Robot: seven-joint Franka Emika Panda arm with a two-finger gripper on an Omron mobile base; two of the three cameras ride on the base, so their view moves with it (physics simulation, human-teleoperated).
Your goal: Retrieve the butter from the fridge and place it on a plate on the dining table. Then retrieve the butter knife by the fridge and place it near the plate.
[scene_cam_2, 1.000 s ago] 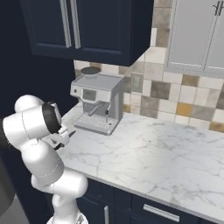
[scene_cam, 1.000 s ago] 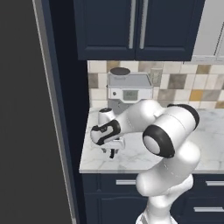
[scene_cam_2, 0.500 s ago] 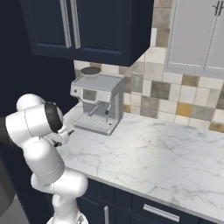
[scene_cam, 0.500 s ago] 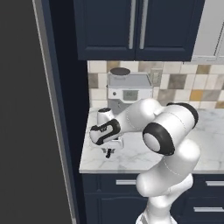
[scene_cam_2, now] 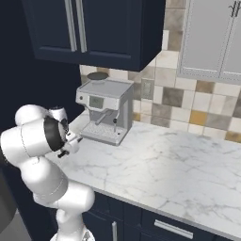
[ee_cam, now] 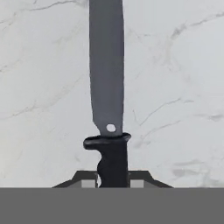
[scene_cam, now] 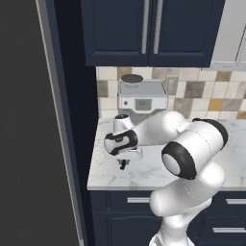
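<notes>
The butter knife (ee_cam: 106, 65) lies on the white marble counter (ee_cam: 175, 87), its grey blade pointing away from the hand and its black handle (ee_cam: 112, 159) toward it. My gripper (ee_cam: 113, 177) is shut on that handle, with one fingertip (ee_cam: 87, 177) pressed against each side. From the left base view the gripper (scene_cam: 124, 162) points down at the counter's left end, close to the grey fridge (scene_cam: 29, 120). In the right base view the gripper (scene_cam_2: 63, 151) is low beside the arm's elbow. The butter, the plate and the dining table are out of view.
A silver coffee machine (scene_cam: 142, 96) stands against the tiled wall just behind the hand, also seen from the right (scene_cam_2: 106, 110). Navy wall cabinets (scene_cam: 149, 29) hang above. The counter (scene_cam_2: 179, 164) stretches right, with navy drawers (scene_cam: 129, 206) below its front edge.
The fingers have closed from partly open onto the knife's handle. The arm has barely moved and still hangs over the counter's left end.
</notes>
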